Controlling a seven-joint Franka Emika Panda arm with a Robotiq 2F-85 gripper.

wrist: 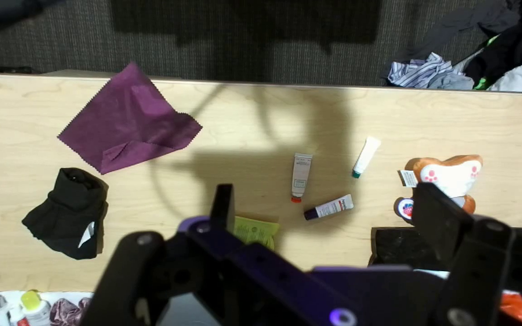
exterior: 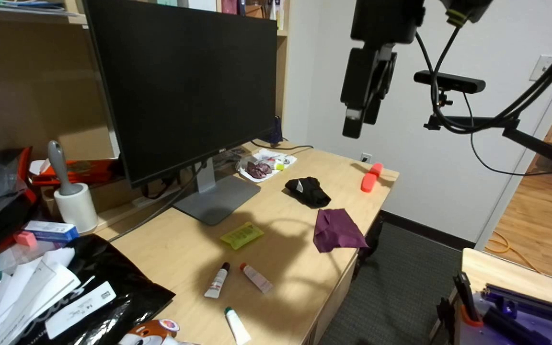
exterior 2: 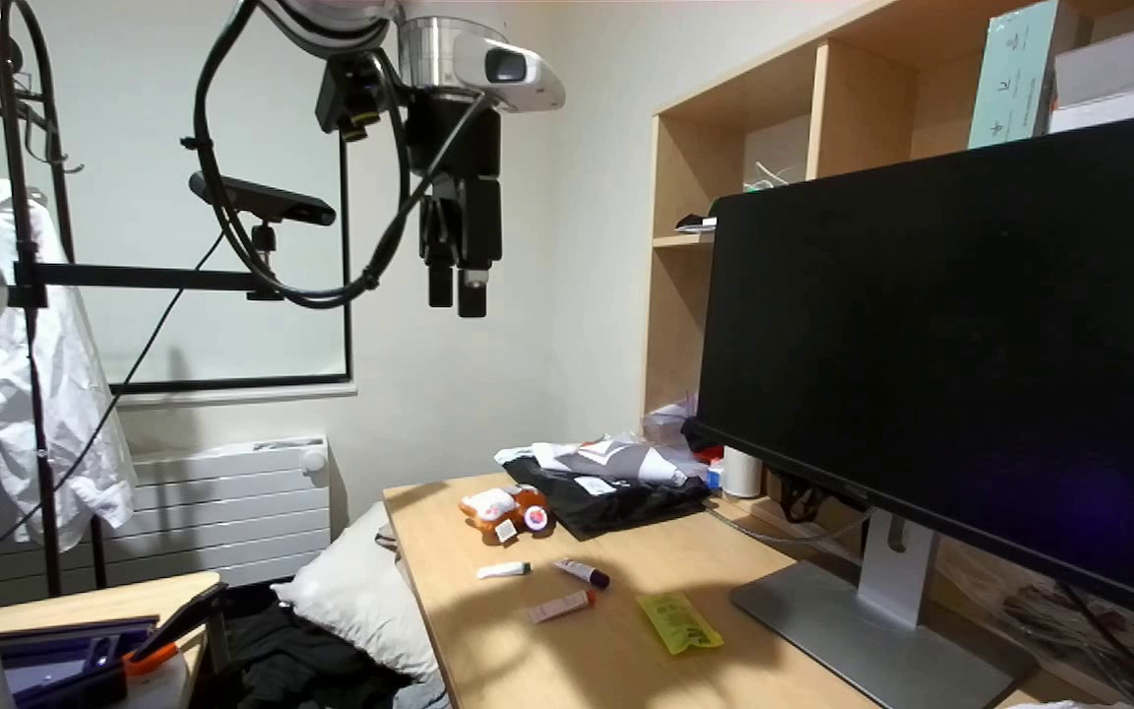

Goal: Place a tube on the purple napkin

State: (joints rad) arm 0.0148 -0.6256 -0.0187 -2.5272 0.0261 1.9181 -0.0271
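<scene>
Up close in the wrist view, here's the gripper (wrist: pixel 329 206), high over the table (wrist: pixel 16 149), fingers spread wide, nothing between them; in both exterior views the fingers crowd together at that angle, so the gap there is hard to call. Down below, our three contenders, all lying flat on the wood: the dark-capped tube (wrist: pixel 331 208), the red-capped tube (wrist: pixel 301 175) just beside it, the green-capped tube (wrist: pixel 367 155) a little apart. A yellow packet (wrist: pixel 257 231) sits near, partly hidden by a finger. Farther out, well apart from the tubes, the purple napkin (wrist: pixel 132 122), no tube on it yet, one corner poking past the table's edge. Past that in an exterior view, a black cloth (exterior: pixel 309 192), then a long red object (exterior: pixel 371 178) at the table's end.

I read this as the opening stage: choosing a tube. What's needed now? Commit to one, come down, set the fingers across its slim body, squeeze softly, then carry it to the napkin's middle.
</scene>
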